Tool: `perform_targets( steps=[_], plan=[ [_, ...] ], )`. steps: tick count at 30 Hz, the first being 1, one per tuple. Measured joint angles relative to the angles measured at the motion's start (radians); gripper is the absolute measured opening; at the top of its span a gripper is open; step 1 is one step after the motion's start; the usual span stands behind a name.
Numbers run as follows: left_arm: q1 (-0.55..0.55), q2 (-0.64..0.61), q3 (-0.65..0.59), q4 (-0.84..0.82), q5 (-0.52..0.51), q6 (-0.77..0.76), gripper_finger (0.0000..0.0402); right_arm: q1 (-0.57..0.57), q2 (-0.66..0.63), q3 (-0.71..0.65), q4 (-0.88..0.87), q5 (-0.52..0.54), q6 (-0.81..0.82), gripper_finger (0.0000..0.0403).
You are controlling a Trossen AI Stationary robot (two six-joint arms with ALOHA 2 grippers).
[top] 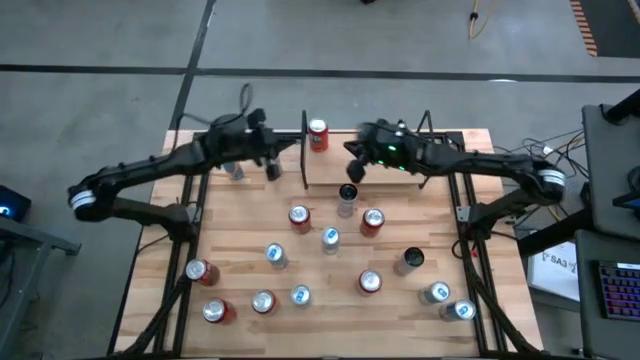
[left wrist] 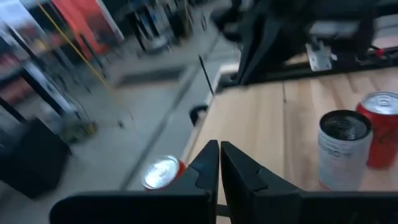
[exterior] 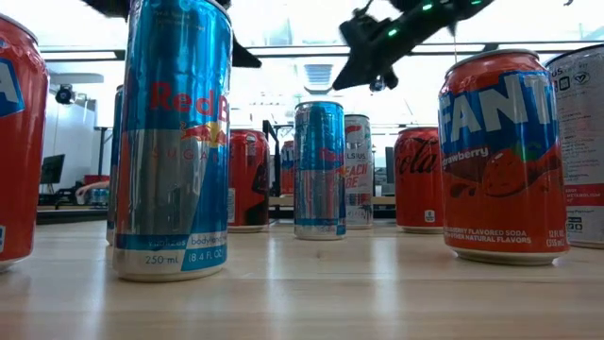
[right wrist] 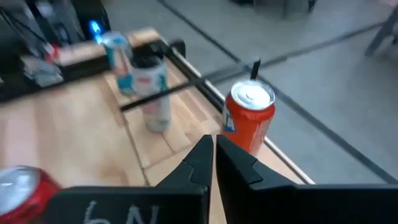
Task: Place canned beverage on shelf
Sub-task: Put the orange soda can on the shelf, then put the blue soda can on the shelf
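Note:
The shelf [top: 385,178] lies at the table's far middle, a light-wood board with black side rails [right wrist: 186,84]. One orange can [top: 318,134] stands upright on its far left corner [right wrist: 249,118]; the left wrist view shows its top [left wrist: 163,172] just past my fingers. My left gripper [top: 290,148] is shut and empty, hovering left of the shelf and pointing at it. My right gripper [top: 350,160] is also shut and empty above the shelf, pointing toward the orange can [exterior: 354,71]. Several more cans stand upright on the tabletop nearer the front.
A white can with a dark top [right wrist: 152,90] and a blue can [right wrist: 118,53] stand just left of the shelf's left rail. A dark-topped silver can [top: 347,195] and red cans [top: 372,220] [top: 299,216] stand in front of the shelf. Others spread toward the near edge [top: 262,301].

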Motion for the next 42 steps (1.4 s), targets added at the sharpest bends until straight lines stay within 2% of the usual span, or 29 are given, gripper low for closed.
perform_targets(
  steps=[3,5,11,14,19,25,34,42],
  plan=[
    [0.001,-0.067,-0.1,0.108,-0.004,0.05,0.0,-0.036,0.112,0.13,-0.119,0.009,0.023,0.0009],
    [0.002,-0.103,-0.147,0.149,-0.004,0.072,0.0,-0.057,0.176,0.202,-0.175,0.054,0.07,0.0009],
    [0.004,-0.171,-0.231,0.163,-0.092,0.12,0.0,-0.104,0.339,0.364,-0.264,0.08,0.139,0.0009],
    [0.004,-0.191,-0.248,0.165,-0.17,0.145,0.0,-0.125,0.392,0.405,-0.27,0.053,0.151,0.0009],
    [0.005,-0.196,-0.251,0.166,-0.207,0.136,0.0,-0.149,0.447,0.441,-0.269,-0.106,0.157,0.0009],
    [0.005,-0.184,-0.243,0.166,-0.208,0.134,0.0,-0.158,0.491,0.447,-0.259,-0.107,0.158,0.0009],
    [0.005,-0.184,-0.243,0.166,-0.208,0.134,0.0,-0.161,0.49,0.447,-0.252,-0.106,0.158,0.0009],
    [0.004,-0.184,-0.243,0.166,-0.205,0.118,0.0,-0.098,0.409,0.448,-0.359,-0.157,0.155,0.0009]
  ],
)
